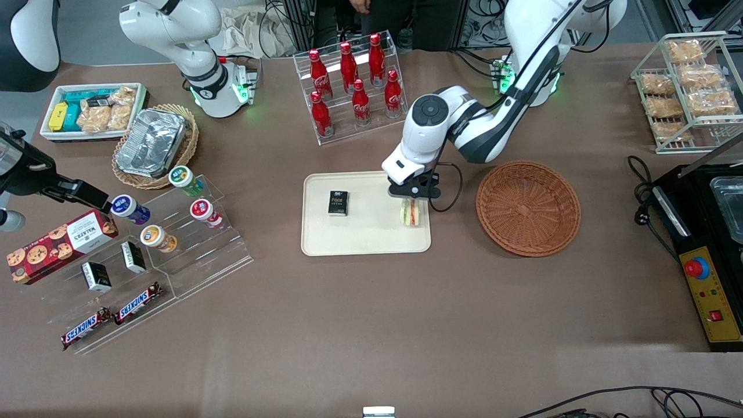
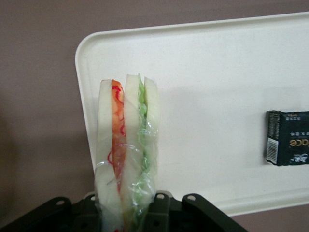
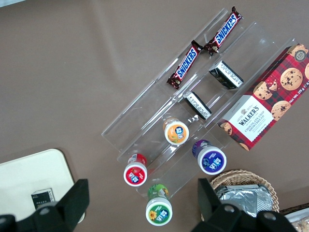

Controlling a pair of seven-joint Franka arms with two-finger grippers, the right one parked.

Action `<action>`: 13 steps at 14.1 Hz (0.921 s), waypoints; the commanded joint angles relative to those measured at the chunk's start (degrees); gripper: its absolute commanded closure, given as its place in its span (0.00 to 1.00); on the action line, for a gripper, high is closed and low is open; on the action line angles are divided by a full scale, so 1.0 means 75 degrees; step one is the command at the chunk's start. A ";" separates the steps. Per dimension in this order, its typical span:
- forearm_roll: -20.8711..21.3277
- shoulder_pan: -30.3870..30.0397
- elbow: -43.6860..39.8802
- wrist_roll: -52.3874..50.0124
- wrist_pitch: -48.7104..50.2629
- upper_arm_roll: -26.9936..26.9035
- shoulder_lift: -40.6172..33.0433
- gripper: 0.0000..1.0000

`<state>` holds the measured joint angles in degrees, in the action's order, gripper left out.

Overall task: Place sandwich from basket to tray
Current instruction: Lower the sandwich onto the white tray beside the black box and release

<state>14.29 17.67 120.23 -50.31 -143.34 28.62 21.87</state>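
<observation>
Writing first: Coca-Cola script runs down the red bottles (image 1: pixel 354 87) in the clear rack at upper centre of the front view, "Snickers" shows on two bars (image 1: pixel 110 319) at lower left, and "Walkers" on the tartan cookie box (image 1: pixel 61 245) above them. The small black box (image 1: pixel 338 203) on the tray (image 1: pixel 360 241) reads "Face". The hand (image 1: pixel 413 200) is clamped on the sandwich (image 1: pixel 410 213), holding it over the tray's edge nearest the basket (image 1: pixel 528 208). That basket, round reddish-brown wicker, sits just beside the tray, centre-right of frame. The tray is smooth, cream, round-cornered. Only the wrist view shows the sandwich (image 2: pixel 126 145) wrapped in clear film, its three white bread slices layered with orange-red and green, black fingers (image 2: pixel 161 212) pressing its base.
</observation>
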 commanded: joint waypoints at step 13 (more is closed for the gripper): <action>0.1259 0.0117 -0.0292 -0.1542 -0.0565 -0.0265 0.0567 0.00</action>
<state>22.45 18.31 118.79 -59.77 -148.74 27.01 28.54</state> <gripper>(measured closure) 0.427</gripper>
